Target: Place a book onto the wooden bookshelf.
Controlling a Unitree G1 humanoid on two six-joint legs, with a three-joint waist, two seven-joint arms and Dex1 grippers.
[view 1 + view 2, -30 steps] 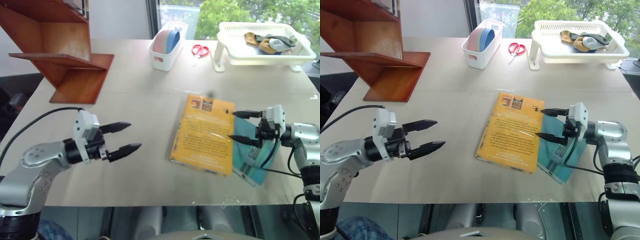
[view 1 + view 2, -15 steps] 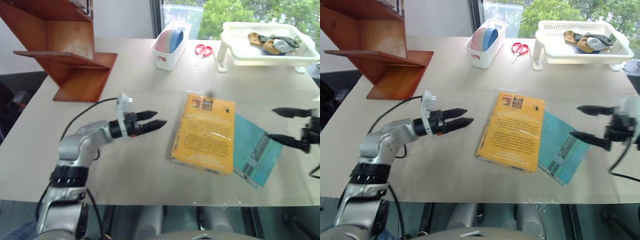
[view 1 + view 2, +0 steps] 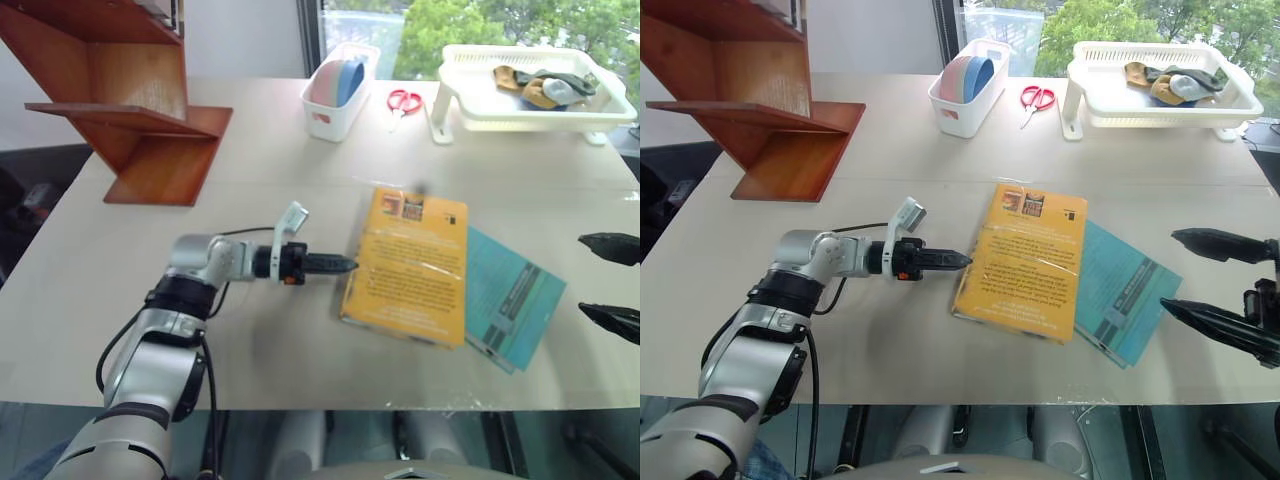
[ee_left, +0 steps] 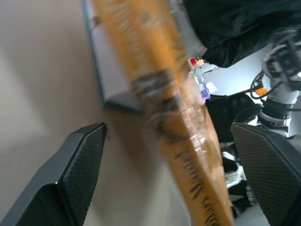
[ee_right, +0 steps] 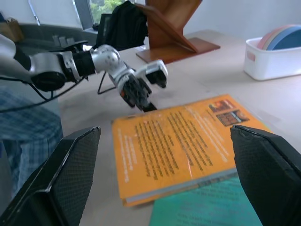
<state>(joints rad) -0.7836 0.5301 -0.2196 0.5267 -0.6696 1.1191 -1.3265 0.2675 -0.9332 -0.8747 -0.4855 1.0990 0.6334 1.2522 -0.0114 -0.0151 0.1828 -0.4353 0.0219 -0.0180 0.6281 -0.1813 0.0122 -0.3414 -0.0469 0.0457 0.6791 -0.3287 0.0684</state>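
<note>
Reaching low over the counter [image 3: 270, 190], the left tool [image 3: 345, 266] points its black tips at the long edge of the book [image 3: 410, 268]. In the left wrist view its two fingers [image 4: 77, 169] stand wide open, one on each side of the book's edge. They look very near the book, but I cannot tell if they touch it. They hold nothing.

The right tool [image 3: 610, 282] is open too, with a big gap between its two black fingers. It holds nothing and sits well apart from the book, on the side far from the left tool.

The book is thick and yellow-orange, with small black print and a small picture. It is wrapped in shiny plastic. It lies flat on the pale, smooth counter, between the two tools. One thick teal book [image 3: 512, 300] pokes out from under it, on the side nearer the right tool.

The wooden bookshelf [image 3: 120, 90] is red-brown and shiny, with slanted sides and flat tiers. It stands well beyond the left tool.

Farther off are one white bin [image 3: 330, 110], one pair of red scissors [image 3: 402, 100] and one white tray [image 3: 480, 112] with slotted walls.
</note>
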